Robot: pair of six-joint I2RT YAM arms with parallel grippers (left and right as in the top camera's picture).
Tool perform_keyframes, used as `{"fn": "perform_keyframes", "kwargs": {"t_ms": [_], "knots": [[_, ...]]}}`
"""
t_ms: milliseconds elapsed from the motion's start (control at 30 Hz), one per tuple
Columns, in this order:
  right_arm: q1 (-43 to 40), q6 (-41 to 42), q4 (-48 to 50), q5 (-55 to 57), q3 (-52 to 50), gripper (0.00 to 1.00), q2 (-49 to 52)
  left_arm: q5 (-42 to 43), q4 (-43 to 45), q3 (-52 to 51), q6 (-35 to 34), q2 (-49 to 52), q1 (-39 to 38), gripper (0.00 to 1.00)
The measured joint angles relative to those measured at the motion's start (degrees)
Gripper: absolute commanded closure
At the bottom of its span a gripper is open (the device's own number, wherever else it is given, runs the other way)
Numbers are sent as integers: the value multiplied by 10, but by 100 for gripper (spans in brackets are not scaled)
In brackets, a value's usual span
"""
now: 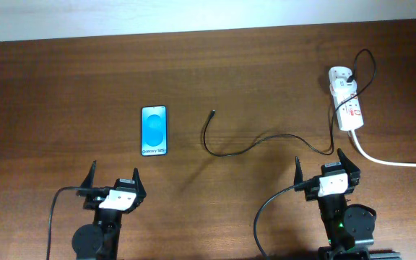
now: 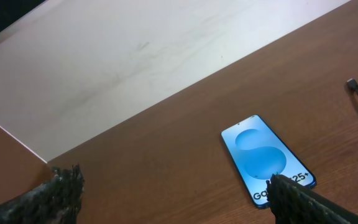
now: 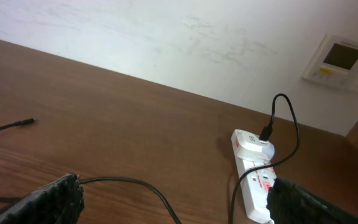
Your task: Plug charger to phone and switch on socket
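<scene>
The phone (image 1: pixel 154 131) lies flat on the table, blue screen up, left of centre; it also shows in the left wrist view (image 2: pixel 268 160). The charger cable (image 1: pixel 266 141) runs from an adapter in the socket (image 1: pixel 347 106) across the table, and its connector tip (image 1: pixel 213 113) lies loose to the right of the phone. The tip shows in the left wrist view (image 2: pixel 353 83) and the right wrist view (image 3: pixel 27 122). The socket shows in the right wrist view (image 3: pixel 255 175). My left gripper (image 1: pixel 112 179) is open and empty, near the phone's near end. My right gripper (image 1: pixel 319 165) is open and empty, near the socket.
The socket's thick white cord (image 1: pixel 392 162) runs off to the right edge. A pale wall (image 2: pixel 135 56) borders the table's far edge. A wall control panel (image 3: pixel 339 59) hangs behind the socket.
</scene>
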Motion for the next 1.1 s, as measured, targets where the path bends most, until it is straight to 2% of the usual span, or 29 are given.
{"fn": "perform_keyframes", "kwargs": {"t_ms": [367, 667, 833, 1100], "knots": [[0, 0, 0, 0, 0, 1, 0, 29, 33, 0, -10, 0, 0, 1], [0, 0, 11, -1, 0, 1, 0, 41, 37, 22, -124, 17, 0, 1], [0, 7, 55, -5, 0, 1, 0, 45, -4, 94, -151, 75, 0, 1], [0, 82, 61, -9, 0, 1, 0, 60, -73, 243, -159, 256, 0, 1]]}}
